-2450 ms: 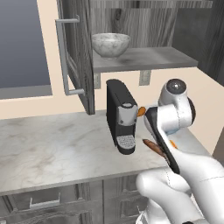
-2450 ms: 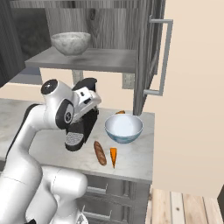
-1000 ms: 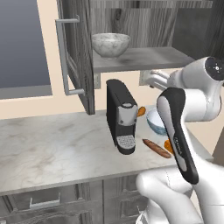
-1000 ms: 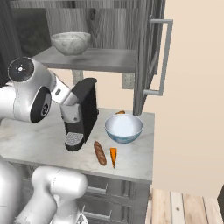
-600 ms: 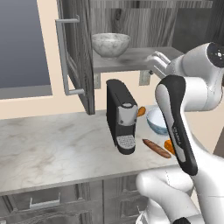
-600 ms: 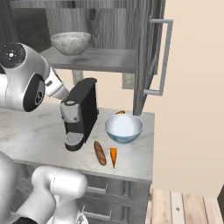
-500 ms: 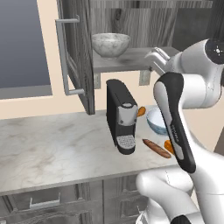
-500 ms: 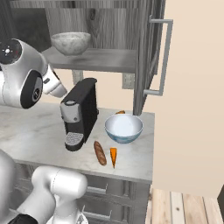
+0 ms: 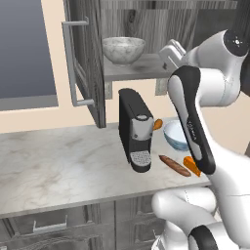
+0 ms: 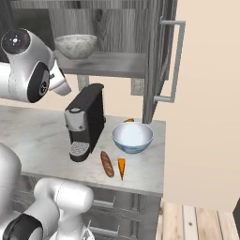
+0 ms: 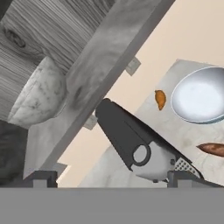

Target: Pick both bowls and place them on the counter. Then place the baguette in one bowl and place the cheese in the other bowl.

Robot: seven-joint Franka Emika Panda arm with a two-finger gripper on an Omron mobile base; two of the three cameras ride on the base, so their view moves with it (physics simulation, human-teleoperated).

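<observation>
**Reach toward the shelf bowl: hazards and container contents**

The counter (image 9: 63, 161) spans the lower half of the left base view; the shelf board (image 10: 108, 63) lies in the upper centre of the right base view; a black coffee machine (image 9: 135, 129) stands mid-frame; the gripper (image 9: 171, 52), upper right of centre, has its jaws spread wide and holds nothing; judged risks: the arm may clip the open cabinet door (image 9: 88, 63) or the machine, and a wide, smooth rim may slip from the fingers and drop; the marbled bowl (image 9: 123, 49), upper centre, sits on the shelf and appears empty; the blue-patterned bowl (image 10: 132, 137) rests on the counter, empty; the baguette (image 10: 107, 163) and cheese (image 10: 121, 167) lie just beside it, in no bowl
</observation>
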